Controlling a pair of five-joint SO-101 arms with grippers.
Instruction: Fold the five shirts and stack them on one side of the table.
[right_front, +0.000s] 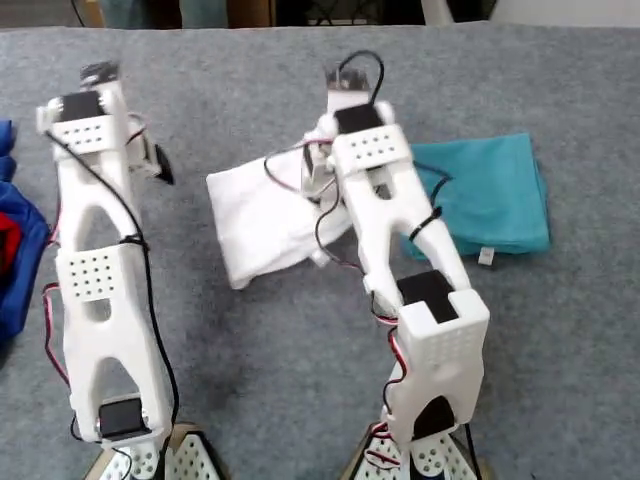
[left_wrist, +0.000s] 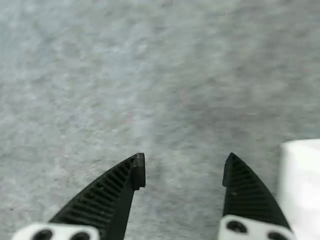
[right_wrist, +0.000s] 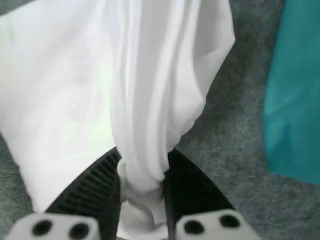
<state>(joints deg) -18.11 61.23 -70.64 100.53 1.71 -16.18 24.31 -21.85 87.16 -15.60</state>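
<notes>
A white shirt (right_front: 262, 222) lies partly folded in the middle of the grey table. My right gripper (right_wrist: 143, 185) is shut on a bunched fold of the white shirt (right_wrist: 75, 100) and holds it lifted off the table. From above, the right gripper (right_front: 322, 175) sits over the shirt's right edge. A folded teal shirt (right_front: 490, 195) lies flat just right of it, and its edge (right_wrist: 295, 95) also borders the right wrist view. My left gripper (left_wrist: 182, 175) hangs open over bare carpet, left of the white shirt's corner (left_wrist: 302, 185). From above it (right_front: 160, 165) is at the far left.
A blue shirt with a red patch (right_front: 15, 255) is heaped at the table's left edge. The grey carpet-like table (right_front: 250, 380) has free room in front and along the back.
</notes>
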